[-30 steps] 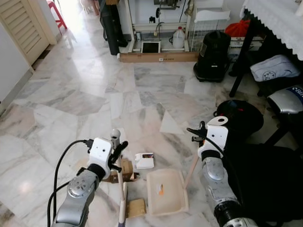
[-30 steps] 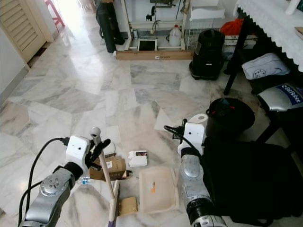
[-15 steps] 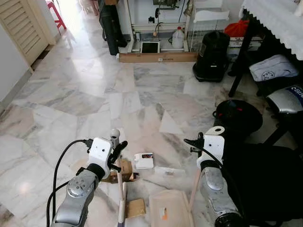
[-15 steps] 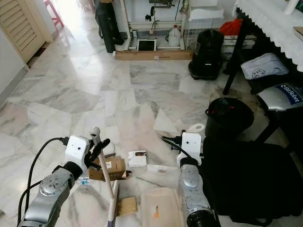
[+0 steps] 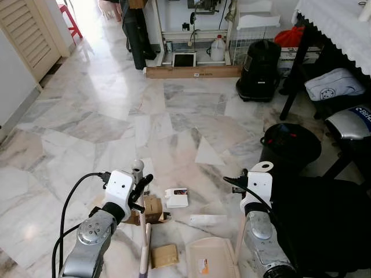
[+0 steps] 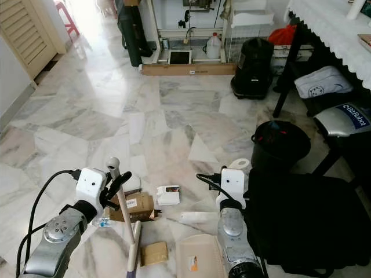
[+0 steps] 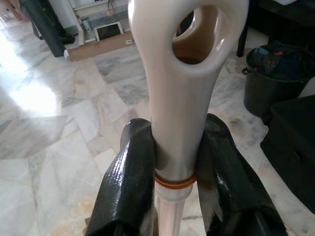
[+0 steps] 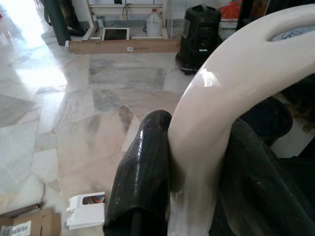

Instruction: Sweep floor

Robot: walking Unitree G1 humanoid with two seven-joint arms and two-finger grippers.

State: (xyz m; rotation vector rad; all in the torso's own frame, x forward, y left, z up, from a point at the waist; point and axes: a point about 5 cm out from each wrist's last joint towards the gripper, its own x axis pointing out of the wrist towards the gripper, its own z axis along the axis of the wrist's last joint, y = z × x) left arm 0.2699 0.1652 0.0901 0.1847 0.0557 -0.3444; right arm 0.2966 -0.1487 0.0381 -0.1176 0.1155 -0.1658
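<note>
My left gripper [image 5: 139, 188] is shut on the cream broom handle [image 7: 179, 98], its black fingers [image 7: 129, 182] clamped either side of the shaft. The broom slants down to the floor in front of me. My right gripper [image 8: 197, 187] is shut on the curved cream handle of the dustpan [image 5: 211, 259], which lies flat at the bottom edge of the eye views. Between broom and pan lie a brown cardboard box [image 5: 152, 208], a small white box [image 5: 177, 197], a flat brown piece [image 5: 164, 255] and a white wrapper [image 5: 206, 219].
A black bin [image 5: 291, 142] and a black bag [image 5: 327, 214] stand close on my right, below a table with a white cloth [image 5: 342, 23]. A black appliance [image 5: 261, 61] and a long cardboard box [image 5: 194, 70] stand at the far wall. Open marble floor [image 5: 116, 110] stretches ahead and left.
The dustpan has slid back towards me, and a white wrapper now lies on the floor ahead of it. The broom and left arm have hardly moved.
</note>
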